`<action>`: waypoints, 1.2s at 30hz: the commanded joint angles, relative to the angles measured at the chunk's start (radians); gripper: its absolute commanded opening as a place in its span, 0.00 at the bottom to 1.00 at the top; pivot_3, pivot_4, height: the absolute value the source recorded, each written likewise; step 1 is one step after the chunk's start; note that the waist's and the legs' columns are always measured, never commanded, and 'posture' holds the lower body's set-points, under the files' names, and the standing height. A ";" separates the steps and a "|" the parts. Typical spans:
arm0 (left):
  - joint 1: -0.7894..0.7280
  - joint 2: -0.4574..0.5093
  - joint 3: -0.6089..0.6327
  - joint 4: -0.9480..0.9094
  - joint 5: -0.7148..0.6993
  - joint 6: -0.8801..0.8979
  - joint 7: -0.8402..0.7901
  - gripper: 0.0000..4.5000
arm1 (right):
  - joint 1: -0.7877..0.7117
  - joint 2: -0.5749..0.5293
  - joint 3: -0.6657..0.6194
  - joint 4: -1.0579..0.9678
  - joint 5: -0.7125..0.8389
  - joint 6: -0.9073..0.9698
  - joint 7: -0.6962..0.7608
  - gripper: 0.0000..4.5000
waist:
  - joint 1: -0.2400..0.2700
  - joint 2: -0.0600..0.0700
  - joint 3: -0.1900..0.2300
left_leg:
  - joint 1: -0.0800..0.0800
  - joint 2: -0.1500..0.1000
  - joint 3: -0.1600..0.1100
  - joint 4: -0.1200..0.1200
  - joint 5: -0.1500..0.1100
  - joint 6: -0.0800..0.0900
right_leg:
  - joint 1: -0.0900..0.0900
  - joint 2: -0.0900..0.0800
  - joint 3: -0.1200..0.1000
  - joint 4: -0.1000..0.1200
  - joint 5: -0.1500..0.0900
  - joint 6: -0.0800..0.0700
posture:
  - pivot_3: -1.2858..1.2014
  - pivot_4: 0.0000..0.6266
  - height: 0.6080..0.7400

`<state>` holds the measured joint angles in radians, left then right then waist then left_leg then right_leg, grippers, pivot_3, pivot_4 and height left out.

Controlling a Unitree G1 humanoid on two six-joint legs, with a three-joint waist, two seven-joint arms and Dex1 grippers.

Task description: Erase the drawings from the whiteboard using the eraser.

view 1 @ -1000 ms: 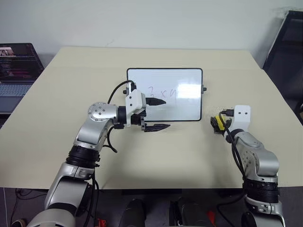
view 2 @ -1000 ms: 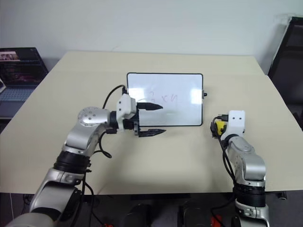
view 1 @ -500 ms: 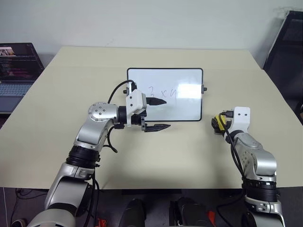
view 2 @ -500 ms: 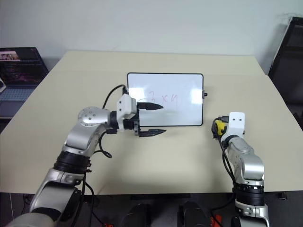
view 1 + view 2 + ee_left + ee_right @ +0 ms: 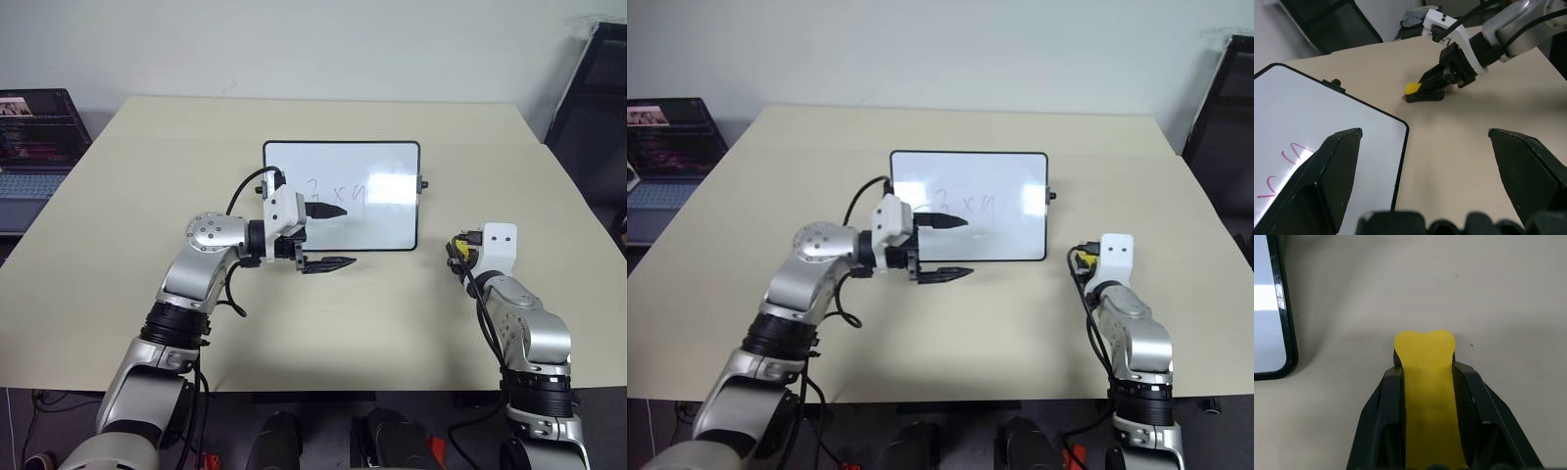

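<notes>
Beige table (image 5: 323,323) before a pale wall; laptop (image 5: 34,137) at my far left. The whiteboard (image 5: 382,230) lies centrally, bearing the drawings (image 5: 338,193). My left gripper (image 5: 328,237) hovers spread wide over its near edge. My right gripper (image 5: 1428,377) clamps the eraser (image 5: 1426,362), on the table right of the board.

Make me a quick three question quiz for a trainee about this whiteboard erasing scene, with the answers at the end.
1. True or false: the right gripper is shut on the eraser.
2. Where does the eraser sit relative to the whiteboard? A on it, B on the table beside it, C under it.
3. Fill in: the left gripper, jaws apart, hovers at the board's ____ edge, with the drawings not yet wiped.

Key: 1 true; 2 B; 3 near.
</notes>
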<state>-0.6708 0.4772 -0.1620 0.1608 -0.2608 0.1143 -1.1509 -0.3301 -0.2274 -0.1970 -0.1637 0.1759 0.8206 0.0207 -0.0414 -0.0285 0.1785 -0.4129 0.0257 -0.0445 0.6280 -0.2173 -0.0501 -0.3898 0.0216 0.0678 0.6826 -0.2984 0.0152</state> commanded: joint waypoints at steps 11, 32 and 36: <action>0.113 -0.025 0.029 -0.223 0.118 0.233 0.349 1.00 | 0.177 -0.103 0.139 -0.376 -0.008 -0.059 0.143 0.22 | 0.006 0.000 0.000 | -0.002 0.000 -0.003 0.001 0.000 0.000 | 0.000 0.000 -0.002 0.000 0.000 0.000 | 0.52 0.24 1.00; 0.116 -0.025 0.046 -0.320 0.154 0.439 0.548 1.00 | -0.378 -0.103 0.432 0.165 -0.218 -0.344 0.308 0.22 | 0.008 0.000 0.000 | 0.000 0.000 -0.003 0.002 0.000 0.000 | 0.001 -0.004 -0.003 0.001 0.001 0.001 | 0.52 0.24 1.00; 0.122 -0.014 0.043 -0.343 0.148 0.443 0.536 1.00 | -0.465 -0.067 0.453 0.300 -0.254 -0.408 0.313 0.22 | 0.008 0.000 0.000 | -0.001 -0.001 -0.003 0.002 0.000 0.000 | 0.000 -0.005 -0.003 0.001 0.001 0.001 | 0.52 0.24 1.00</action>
<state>-0.5413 0.4551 -0.1362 -0.1217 -0.1006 0.5622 -0.6068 -0.7523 -0.2967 0.2599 0.1237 -0.0594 0.4660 0.3324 -0.0330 -0.0285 0.1785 -0.4136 0.0247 -0.0475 0.6302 -0.2170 -0.0505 -0.3895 0.0164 0.0648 0.6836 -0.2970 0.0163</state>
